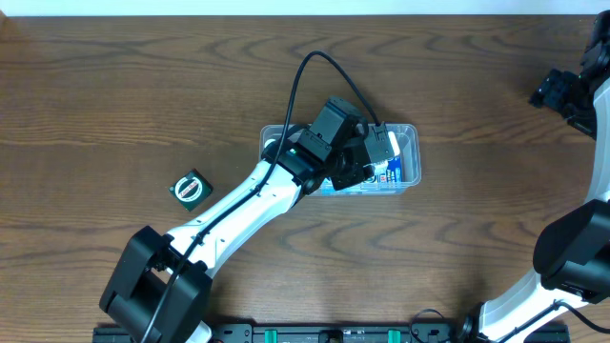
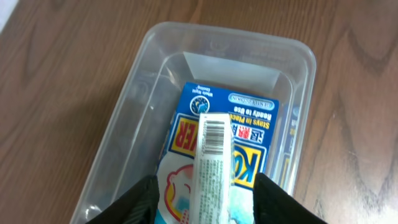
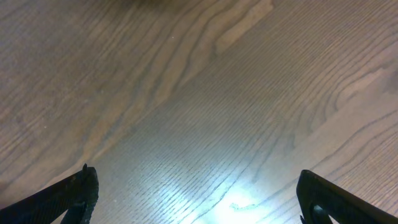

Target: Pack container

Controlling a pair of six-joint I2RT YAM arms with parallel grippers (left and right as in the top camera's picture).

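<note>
Overhead, we find much covered or cut off. At the left a small box (image 1: 191, 189) lies alone on the tabletop (image 1: 95, 86), dark with a pale ring on top; its print is too small to read. The left arm (image 1: 238, 205) reaches up from the bottom edge over the middle of the container (image 1: 410, 143), which sits at the centre of the tabletop. The arm hides most of what lies inside, so only the two ends of the clear tub show. The left fingers (image 1: 376, 151) hang over its right half, their tips hidden from above.

From the left wrist we look into the container (image 2: 230, 32), whose near end runs off the bottom of the frame. A blue carton (image 2: 249, 115) lies inside, with a white strip (image 2: 212, 155) bearing a barcode along its top; we cannot tell whether the strip is a separate thing. The left fingers (image 2: 140, 202) stand apart, one on each side of the strip with a gap on both sides. Whether they touch the carton we cannot make out.

At the far right, the right fingers (image 1: 558, 90) sit near the tabletop's back corner, well apart from the container. Their own view shows only the two tips (image 3: 78, 186) in the lower corners, spread wide over wood, gripping nothing.
</note>
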